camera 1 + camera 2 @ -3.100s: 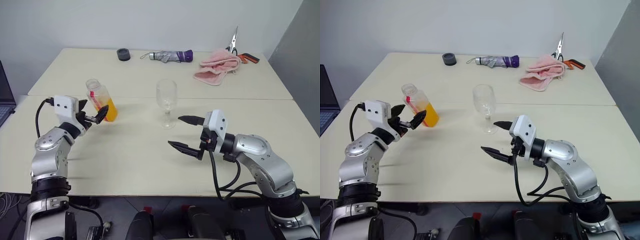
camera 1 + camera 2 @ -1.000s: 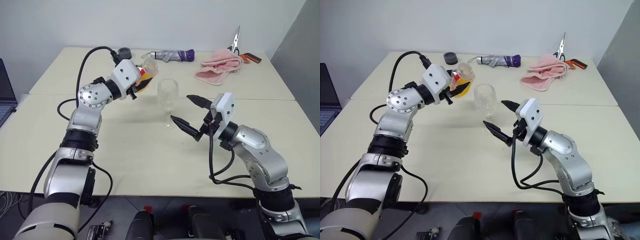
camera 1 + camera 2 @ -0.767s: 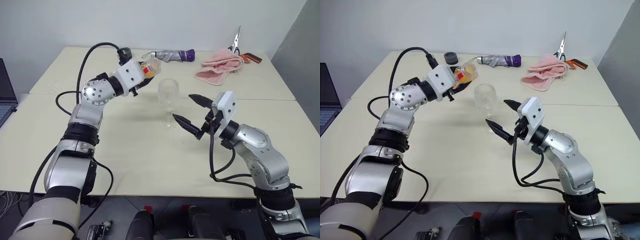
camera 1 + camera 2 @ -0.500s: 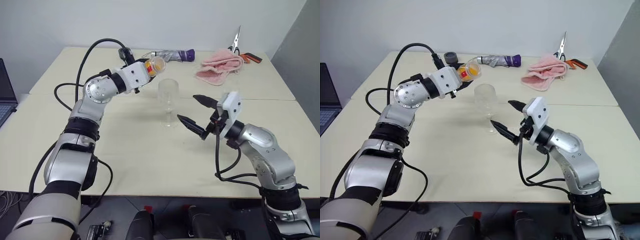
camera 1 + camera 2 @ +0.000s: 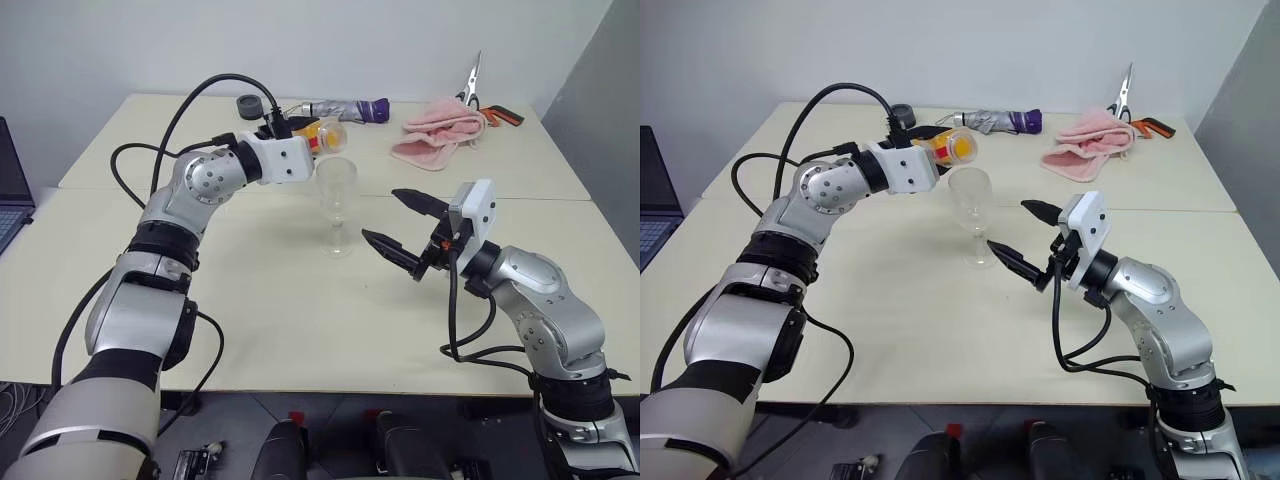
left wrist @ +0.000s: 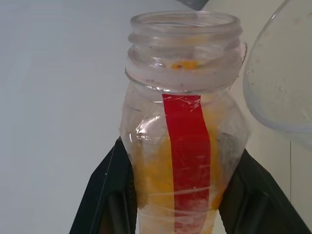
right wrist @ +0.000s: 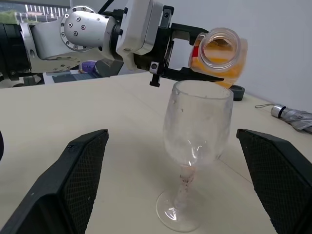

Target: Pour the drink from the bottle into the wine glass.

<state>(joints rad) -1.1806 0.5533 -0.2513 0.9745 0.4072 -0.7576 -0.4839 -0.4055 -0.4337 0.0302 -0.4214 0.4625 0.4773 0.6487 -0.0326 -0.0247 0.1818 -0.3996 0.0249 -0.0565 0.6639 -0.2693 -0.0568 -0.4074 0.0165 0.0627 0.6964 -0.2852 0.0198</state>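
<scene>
My left gripper point(image 5: 303, 143) is shut on the bottle point(image 5: 325, 133), a clear one with a red stripe and no cap. It holds the bottle tipped almost level. The open mouth sits just above and behind the rim of the wine glass point(image 5: 335, 205). The orange drink point(image 7: 218, 58) lies inside the bottle, and black fingers point(image 6: 105, 195) clamp both its sides. The glass stands upright on the table, its bowl clear. My right gripper point(image 5: 380, 214) hangs open just right of the glass stem, apart from it.
At the back of the cream table point(image 5: 250, 320) lie a black round lid point(image 5: 247, 103), a folded umbrella point(image 5: 350, 108), a pink cloth point(image 5: 437, 135) and scissors point(image 5: 468, 85). A laptop edge point(image 5: 8, 190) shows at far left.
My left arm has carried the bottle up from the left side of the table to the glass, then rolled it so the mouth tips over the rim. The right gripper stays open beside the glass.
</scene>
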